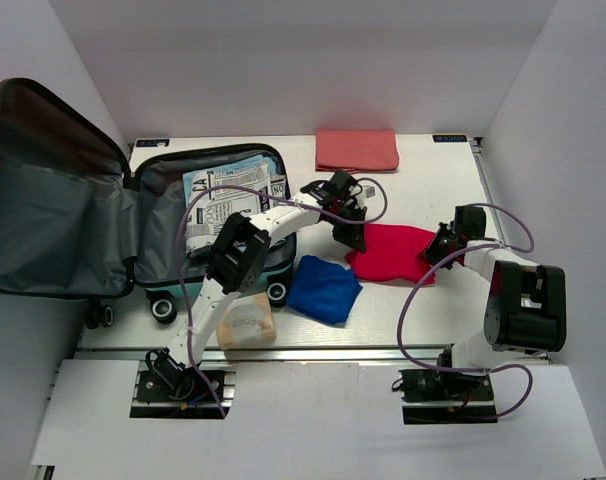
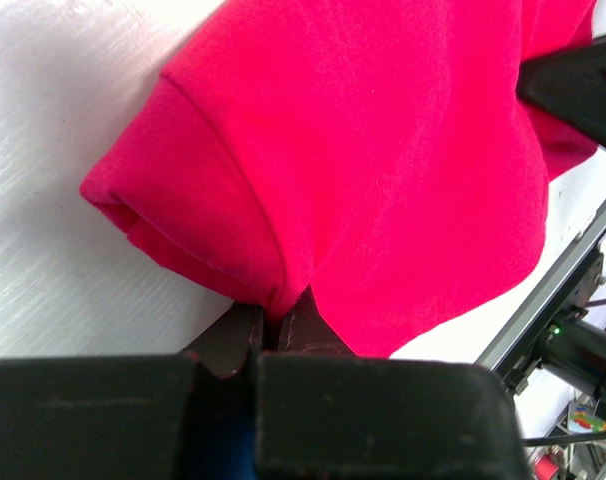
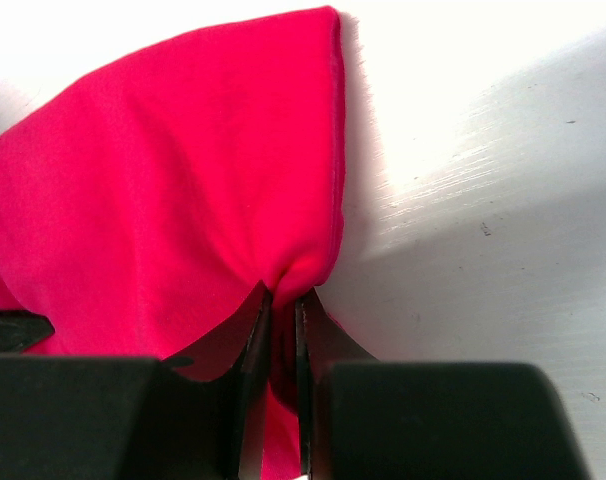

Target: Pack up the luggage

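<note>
Top external shows the luggage [image 1: 53, 200] open, grey-lined, with papers [image 1: 228, 185] inside.

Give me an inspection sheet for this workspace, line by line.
Surface: white tabletop, a few small marks.
Job's things: open pink-to-teal hard-shell suitcase, grey lining, printed papers inside; crimson fabric garment on the tabletop outside it.
Clutter: folded blue cloth by the suitcase wheels; folded salmon cloth at the far edge; tan wrapped block near the left arm.
End effectors: left end effector and right end effector each shut on the garment.
Cables: purple cables looping off both arms.
Surroundings: white walls on three sides.
</note>
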You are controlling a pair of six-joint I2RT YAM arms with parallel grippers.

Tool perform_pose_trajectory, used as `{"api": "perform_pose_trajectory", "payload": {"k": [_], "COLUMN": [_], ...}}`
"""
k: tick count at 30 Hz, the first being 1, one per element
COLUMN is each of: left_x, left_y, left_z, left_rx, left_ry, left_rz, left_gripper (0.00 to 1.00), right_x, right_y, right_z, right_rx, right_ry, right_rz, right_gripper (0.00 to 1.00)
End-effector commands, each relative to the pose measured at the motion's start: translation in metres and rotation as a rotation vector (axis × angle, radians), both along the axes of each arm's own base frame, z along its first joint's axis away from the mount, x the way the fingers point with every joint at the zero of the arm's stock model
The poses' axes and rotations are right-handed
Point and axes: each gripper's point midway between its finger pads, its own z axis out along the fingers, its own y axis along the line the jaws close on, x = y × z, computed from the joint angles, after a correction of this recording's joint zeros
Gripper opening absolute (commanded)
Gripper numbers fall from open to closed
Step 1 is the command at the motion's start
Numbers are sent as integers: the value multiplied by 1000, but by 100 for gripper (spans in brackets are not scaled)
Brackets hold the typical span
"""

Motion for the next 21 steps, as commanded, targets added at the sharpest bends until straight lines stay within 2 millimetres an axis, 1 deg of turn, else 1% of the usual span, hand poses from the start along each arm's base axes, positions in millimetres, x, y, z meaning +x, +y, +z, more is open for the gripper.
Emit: {"api": "perform_pose_trajectory", "payload": {"k": [1, 2, 3, 4, 5, 6, 7, 8, 9, 10, 11, 12, 13, 14, 15, 16, 17, 18, 19, 20, 21], "left_x": [13, 17, 20, 23, 27, 29, 30, 31, 38, 36, 43, 49, 48, 50, 58, 55, 53, 57, 55, 53, 58], "left_y": [-20, -21, -22, -23, -21, -20, -19, -17, -10, -6, 3, 11, 19, 23, 33, 38, 41, 49, 54, 61, 75], "left_z": [44, 54, 74, 85, 96, 107, 128, 140, 147, 164, 170, 177, 188, 196, 201, 217, 219, 225, 229, 240, 241], "left_rx": [-87, -102, -124, -138, -142, -148, -166, -176, -166, -175, -164, -153, -142, -133, -112, -125, -123, -116, -104, -101, -60], "left_ry": [-108, -134, -171, -198, -230, -257, -292, -314, -337, -361, -381, -397, -419, -441, -468, -490, -494, -510, -515, -529, -545], "left_rz": [0, 5, 6, 15, 26, 34, 41, 44, 73, 82, 114, 146, 169, 190, 230, 235, 240, 265, 273, 297, 344], "left_gripper": [0, 0, 0, 0, 0, 0, 0, 0, 0, 0, 0, 0, 0, 0, 0, 0, 0, 0, 0, 0, 0], "right_x": [-2, 2, 5, 7, 13, 15, 18, 25, 28, 31, 37, 40, 43, 42, 49, 51, 51, 57, 60, 60, 66], "right_y": [13, 12, 13, 14, 14, 19, 25, 28, 33, 36, 40, 43, 42, 64, 68, 72, 86, 92, 97, 112, 119], "right_z": [10, 17, 22, 28, 39, 48, 56, 69, 83, 92, 109, 119, 127, 134, 149, 155, 159, 174, 179, 181, 199], "right_rx": [38, 34, 32, 29, 26, 40, 44, 45, 49, 47, 38, 31, 27, 35, 34, 36, 44, 45, 47, 53, 53], "right_ry": [-20, -43, -56, -72, -105, -127, -148, -182, -218, -242, -284, -305, -320, -332, -366, -377, -382, -413, -421, -419, -458], "right_rz": [51, 54, 59, 69, 75, 107, 130, 142, 161, 171, 185, 195, 194, 252, 264, 275, 310, 325, 337, 372, 387], "right_gripper": [0, 0, 0, 0, 0, 0, 0, 0, 0, 0, 0, 0, 0, 0, 0, 0, 0, 0, 0, 0, 0]}}
